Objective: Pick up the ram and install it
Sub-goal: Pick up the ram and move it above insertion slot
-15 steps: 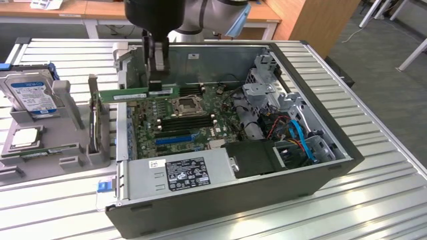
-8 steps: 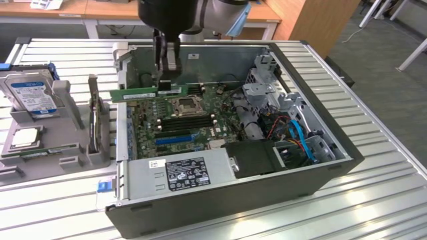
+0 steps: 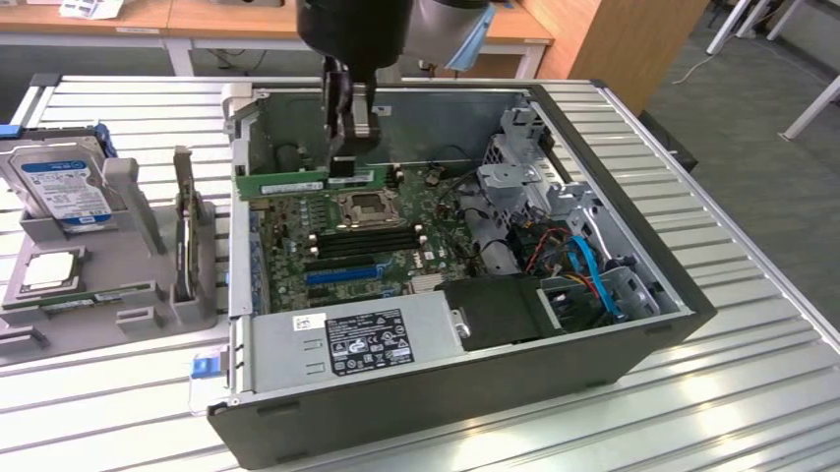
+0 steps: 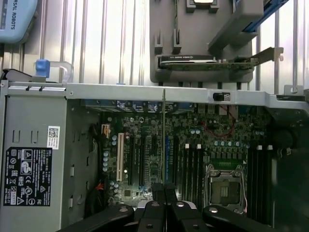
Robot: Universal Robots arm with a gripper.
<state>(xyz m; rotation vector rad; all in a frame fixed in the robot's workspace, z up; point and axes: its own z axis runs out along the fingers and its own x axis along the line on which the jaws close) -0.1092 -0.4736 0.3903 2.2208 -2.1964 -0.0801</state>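
The ram (image 3: 282, 184) hangs over the open computer (image 3: 525, 383)
The gripper (image 3: 345, 175) pinches the ram in its jaws, long side level, likely to match the black slots (image 3: 370, 236) below.

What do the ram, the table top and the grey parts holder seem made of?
The ram: green circuit-board laminate, matt, with a white label. Table top: ribbed metal, probably aluminium, given its pale silvery sheen. Parts holder: dull uniform grey, likely plastic, though the look leaves that open.
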